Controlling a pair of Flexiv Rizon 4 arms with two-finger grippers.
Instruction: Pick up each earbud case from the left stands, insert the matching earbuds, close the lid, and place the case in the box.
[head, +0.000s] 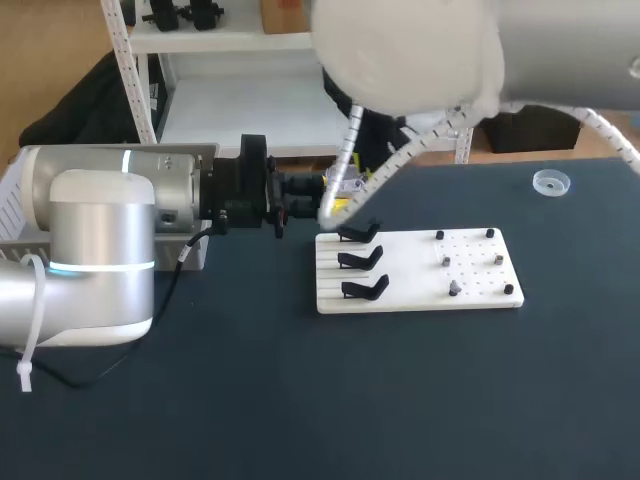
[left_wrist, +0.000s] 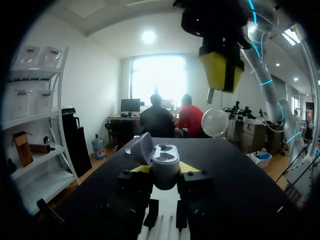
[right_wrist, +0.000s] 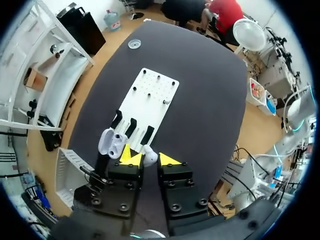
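Left hand closed on the earbud case, lid open, above the bench near the stands; right hand pinches one earbud. Case likely light, hard, slick: grip the lower body, clear of the lid

A dark worktop stands in a bright room on a tan wooden floor. Beside it, a white shelving rack lines the white wall. At the far end a wide window glows above a desk. A round ceiling lamp is lit overhead.
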